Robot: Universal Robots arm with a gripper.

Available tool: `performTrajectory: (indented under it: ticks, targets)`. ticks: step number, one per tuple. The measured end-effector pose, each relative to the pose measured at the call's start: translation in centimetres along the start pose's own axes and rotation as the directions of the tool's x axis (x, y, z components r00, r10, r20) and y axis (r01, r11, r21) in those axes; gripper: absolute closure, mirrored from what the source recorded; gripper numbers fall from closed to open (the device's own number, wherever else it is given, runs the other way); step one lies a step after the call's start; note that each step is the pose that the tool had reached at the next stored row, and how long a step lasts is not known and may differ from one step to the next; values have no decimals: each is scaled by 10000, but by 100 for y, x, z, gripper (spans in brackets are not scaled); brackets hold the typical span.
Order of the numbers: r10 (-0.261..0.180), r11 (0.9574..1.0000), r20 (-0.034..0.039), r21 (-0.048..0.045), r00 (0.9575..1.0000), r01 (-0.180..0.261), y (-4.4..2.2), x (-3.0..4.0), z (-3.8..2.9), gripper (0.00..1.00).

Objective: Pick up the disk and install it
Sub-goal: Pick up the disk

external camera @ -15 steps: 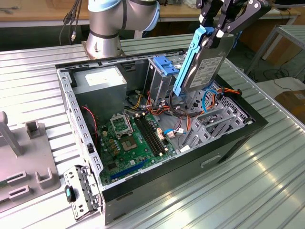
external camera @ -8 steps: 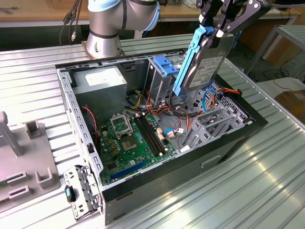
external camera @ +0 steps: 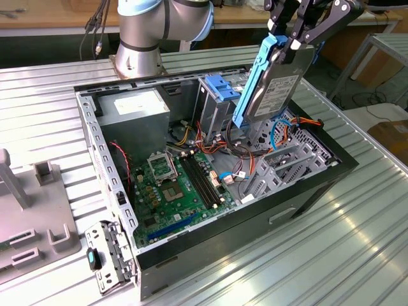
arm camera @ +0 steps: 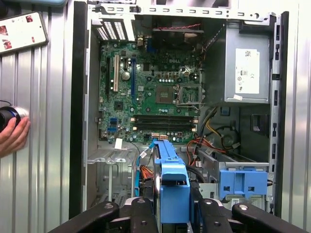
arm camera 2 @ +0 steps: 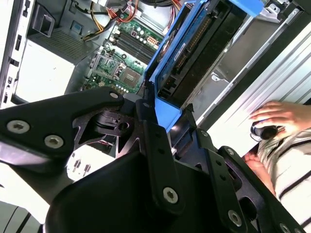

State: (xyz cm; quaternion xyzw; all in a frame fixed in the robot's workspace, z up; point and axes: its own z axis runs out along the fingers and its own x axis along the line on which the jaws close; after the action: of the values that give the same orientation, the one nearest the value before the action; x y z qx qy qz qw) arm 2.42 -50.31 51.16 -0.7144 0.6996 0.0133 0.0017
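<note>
The disk (external camera: 279, 89), a grey drive with a white label in a bright blue carrier rail, hangs tilted on edge above the open computer case (external camera: 268, 213), on the exterior view's right. My gripper (external camera: 295, 39) is shut on its upper end. In the second wrist view the disk (arm camera 2: 194, 53) runs away from the black fingers (arm camera 2: 154, 131) toward the case interior. In the first wrist view the blue carrier end (arm camera: 173, 189) sits between the gripper links (arm camera: 173, 216), over the bay area beside the blue-topped drive cage (arm camera: 242, 182).
Inside the case lie the green motherboard (external camera: 182, 185), the grey power supply (external camera: 131, 108) and loose cables (external camera: 287, 131). The drive cage (external camera: 218, 95) stands next to the hanging disk. A person's hand (arm camera 2: 282, 116) rests on the ribbed table beside the case, and a phone (arm camera: 22, 31) lies there too.
</note>
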Motion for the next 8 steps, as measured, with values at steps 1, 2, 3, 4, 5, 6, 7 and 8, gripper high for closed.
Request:
performTrajectory:
  ticks: [1, 2, 3, 4, 5, 6, 7, 8]
  targets:
    - [0, 10000, 0, 0, 10000, 0, -16, 0, 0, 64]
    - [0, 10000, 1, 0, 10000, 0, -23, 0, 0, 64]
    - [-1, 10000, 0, 0, 10000, 1, -36, 1, 0, 64]
    - [0, 10000, 0, 1, 10000, 0, -47, 1, -1, 64]
    - [0, 10000, 0, 0, 10000, 0, -62, 1, -1, 64]
    - [0, 10000, 0, 0, 10000, 0, -79, 1, -1, 64]
    - [0, 10000, 1, 1, 10000, 0, -89, 2, -1, 64]
    - [1, 10000, 1, 0, 10000, -1, -102, 2, -1, 64]
